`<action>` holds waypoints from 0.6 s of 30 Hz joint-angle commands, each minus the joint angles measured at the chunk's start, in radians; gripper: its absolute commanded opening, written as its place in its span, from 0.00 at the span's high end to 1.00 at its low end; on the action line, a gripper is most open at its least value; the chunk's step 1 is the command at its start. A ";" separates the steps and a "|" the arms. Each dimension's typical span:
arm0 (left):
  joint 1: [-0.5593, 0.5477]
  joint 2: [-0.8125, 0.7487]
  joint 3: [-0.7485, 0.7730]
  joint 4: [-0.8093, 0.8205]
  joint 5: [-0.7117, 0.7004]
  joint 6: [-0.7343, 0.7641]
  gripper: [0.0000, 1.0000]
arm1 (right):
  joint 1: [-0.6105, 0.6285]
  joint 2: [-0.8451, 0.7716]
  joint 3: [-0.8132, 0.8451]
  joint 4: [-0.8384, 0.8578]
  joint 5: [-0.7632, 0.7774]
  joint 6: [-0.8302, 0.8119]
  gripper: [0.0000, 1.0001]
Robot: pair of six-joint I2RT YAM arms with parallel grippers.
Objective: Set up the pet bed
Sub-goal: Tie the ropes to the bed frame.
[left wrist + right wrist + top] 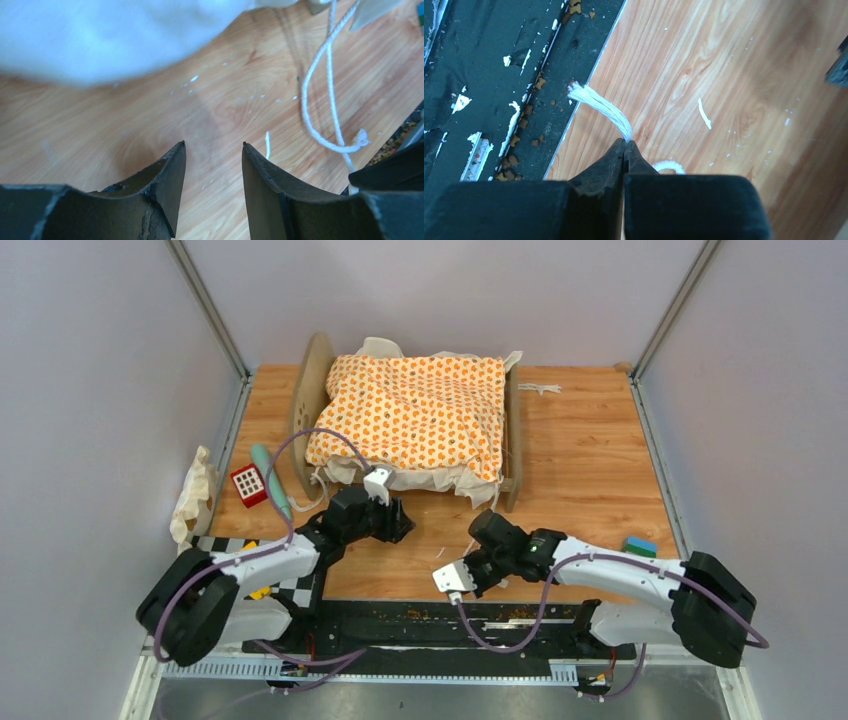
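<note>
From above, we see the pet bed [312,390] standing at the far middle of the table [590,460]. The orange-patterned cushion [415,405] is spread over it, its cream edge spilling past the near rail. The left gripper [400,522] sits low just before the middle of the bed's near side. The right gripper [458,590] is near the table's front edge, apart from the bed. A red toy [248,484] and a cream cloth [195,490] lie off to the left. The tie is too thin to trace from here.

In the left wrist view, the left gripper [213,145] has its fingers parted with only bare wood between them, gripping nothing. A blurred pale cloth [100,35], which we take for the cushion's edge, lies ahead and to the left. The tie cord [320,90] loops on the wood to the right.

In the right wrist view, the right gripper [625,142] is clenched on the tie cord [599,105], whose frayed end fans out past the tips toward the black rail [499,75]. The bed is out of sight here.

We judge the step to be drawing this tie out. We should pull gently and low along the table, so the cushion does not slide off the frame. The free left fingers are close enough to steady the cushion's edge.
</note>
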 commanded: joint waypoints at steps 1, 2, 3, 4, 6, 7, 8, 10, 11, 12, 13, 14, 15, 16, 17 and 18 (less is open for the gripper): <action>0.000 0.153 0.090 0.190 0.145 -0.021 0.47 | -0.015 -0.092 -0.042 0.076 -0.022 0.028 1.00; -0.001 0.184 0.100 0.232 0.168 -0.038 0.47 | -0.015 -0.106 -0.047 0.069 -0.014 0.029 1.00; -0.006 0.208 0.109 0.279 0.185 -0.059 0.47 | -0.016 -0.117 -0.047 0.058 -0.010 0.028 1.00; -0.015 0.231 0.118 0.313 0.196 -0.075 0.47 | -0.016 -0.123 -0.042 0.041 -0.002 0.028 1.00; -0.040 0.264 0.143 0.356 0.207 -0.083 0.46 | -0.017 -0.132 -0.030 -0.011 0.007 0.024 1.00; -0.061 0.277 0.156 0.365 0.203 -0.083 0.46 | -0.017 -0.135 -0.025 -0.036 0.009 0.021 1.00; -0.076 0.291 0.167 0.376 0.198 -0.084 0.45 | -0.018 -0.138 -0.019 -0.063 0.012 0.020 1.00; -0.100 0.319 0.175 0.419 0.189 -0.100 0.44 | -0.018 -0.148 -0.009 -0.106 0.016 0.024 1.00; -0.108 0.332 0.175 0.447 0.181 -0.118 0.42 | -0.018 -0.160 -0.008 -0.120 0.017 0.024 1.00; -0.114 0.349 0.173 0.484 0.172 -0.139 0.41 | -0.018 -0.172 -0.010 -0.131 0.017 0.025 1.00; -0.117 0.367 0.173 0.518 0.171 -0.159 0.39 | -0.018 -0.186 -0.012 -0.138 0.016 0.026 1.00; -0.120 0.389 0.172 0.546 0.171 -0.181 0.38 | -0.018 -0.203 -0.016 -0.142 0.015 0.028 1.00; -0.125 0.411 0.175 0.578 0.172 -0.200 0.36 | -0.018 -0.225 -0.021 -0.142 0.013 0.032 1.00; -0.131 0.432 0.180 0.606 0.173 -0.218 0.33 | -0.018 -0.244 -0.025 -0.144 0.013 0.033 1.00; -0.137 0.455 0.187 0.628 0.173 -0.232 0.32 | -0.018 -0.260 -0.031 -0.143 0.012 0.036 1.00; -0.145 0.476 0.196 0.646 0.175 -0.242 0.31 | -0.018 -0.277 -0.037 -0.141 0.012 0.038 1.00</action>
